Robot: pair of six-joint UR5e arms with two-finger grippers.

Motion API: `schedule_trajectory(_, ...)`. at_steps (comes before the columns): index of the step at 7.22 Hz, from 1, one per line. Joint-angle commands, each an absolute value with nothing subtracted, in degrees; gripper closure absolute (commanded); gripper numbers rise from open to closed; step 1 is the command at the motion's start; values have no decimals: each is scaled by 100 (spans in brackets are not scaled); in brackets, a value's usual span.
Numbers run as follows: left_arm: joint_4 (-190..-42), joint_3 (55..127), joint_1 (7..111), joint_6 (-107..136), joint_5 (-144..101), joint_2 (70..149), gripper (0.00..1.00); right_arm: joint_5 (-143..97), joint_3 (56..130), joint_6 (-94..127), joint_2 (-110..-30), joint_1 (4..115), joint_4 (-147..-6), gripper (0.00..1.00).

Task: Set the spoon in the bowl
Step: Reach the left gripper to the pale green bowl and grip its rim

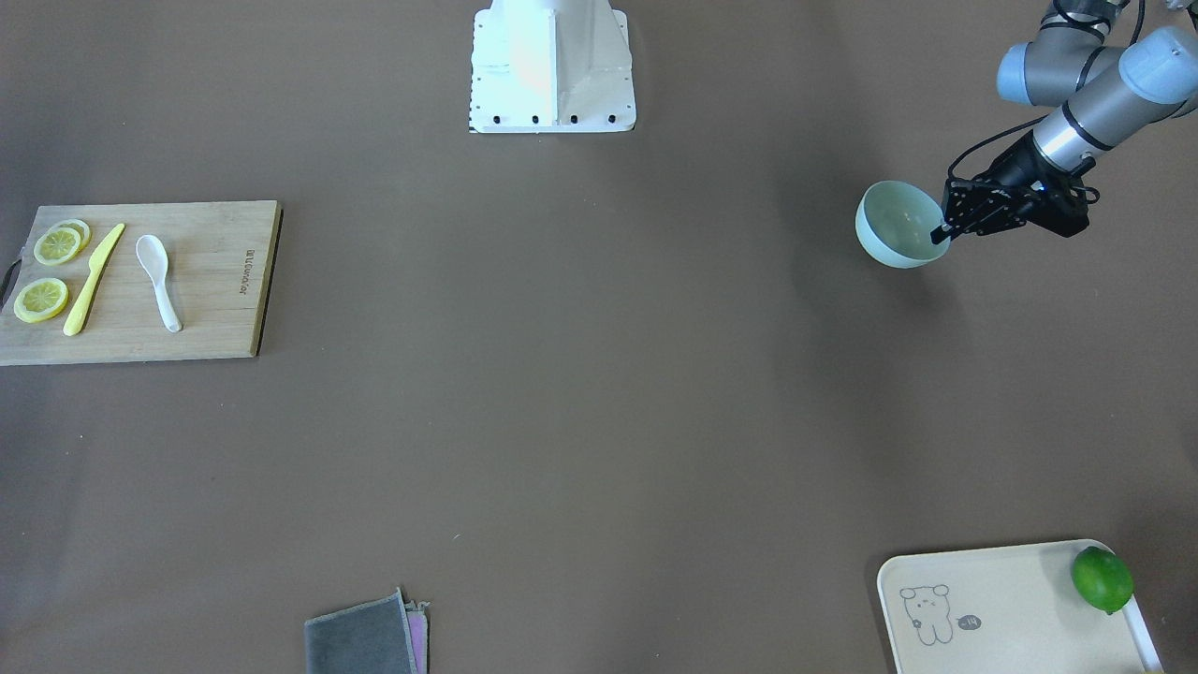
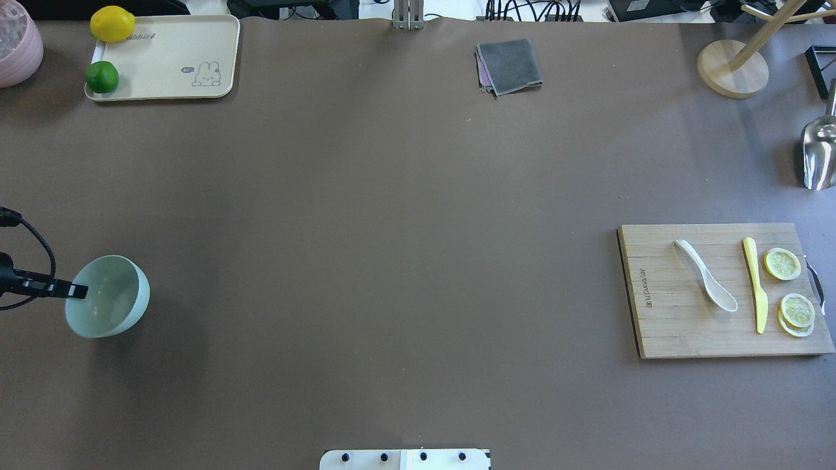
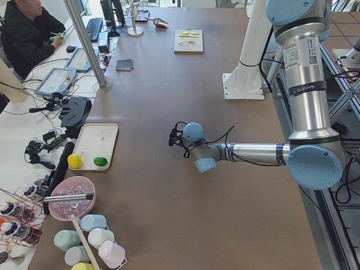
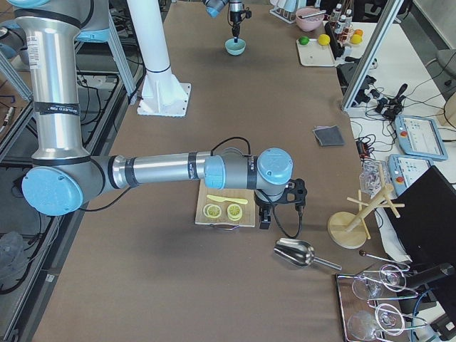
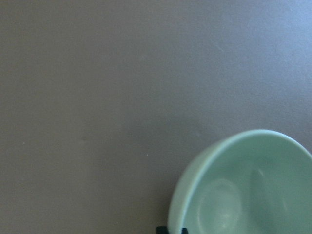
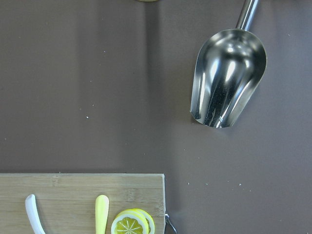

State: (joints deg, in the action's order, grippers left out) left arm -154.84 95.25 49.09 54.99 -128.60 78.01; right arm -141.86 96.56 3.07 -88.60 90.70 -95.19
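Observation:
The white spoon (image 2: 705, 284) lies on a wooden cutting board (image 2: 673, 326) at the right, also in the front view (image 1: 157, 276); its handle tip shows in the right wrist view (image 6: 33, 214). The mint-green bowl (image 2: 108, 297) is at the far left, tilted, also in the front view (image 1: 897, 225) and the left wrist view (image 5: 243, 190). My left gripper (image 1: 943, 231) is shut on the bowl's rim. My right gripper (image 4: 265, 217) hangs by the board's outer end, seen only from the side; I cannot tell if it is open or shut.
A yellow knife (image 2: 754, 287) and lemon slices (image 2: 782, 264) share the board. A metal scoop (image 6: 229, 78) lies beyond it. A cream tray (image 2: 170, 59) with a lime and a lemon, a grey cloth (image 2: 509, 65) and a wooden stand (image 2: 731, 68) line the far edge.

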Motion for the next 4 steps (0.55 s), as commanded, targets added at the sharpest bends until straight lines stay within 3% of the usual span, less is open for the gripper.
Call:
schedule_trajectory(1, -15329, 9921, 5026, 6167, -12919, 8066, 100, -14186, 9712, 308, -8859, 9070, -9519, 0)
schedule_trajectory(4, -13089, 10309, 5028, 7329, -12545, 10134, 100, -14186, 9853, 264, -8868, 9070, -9510, 0)
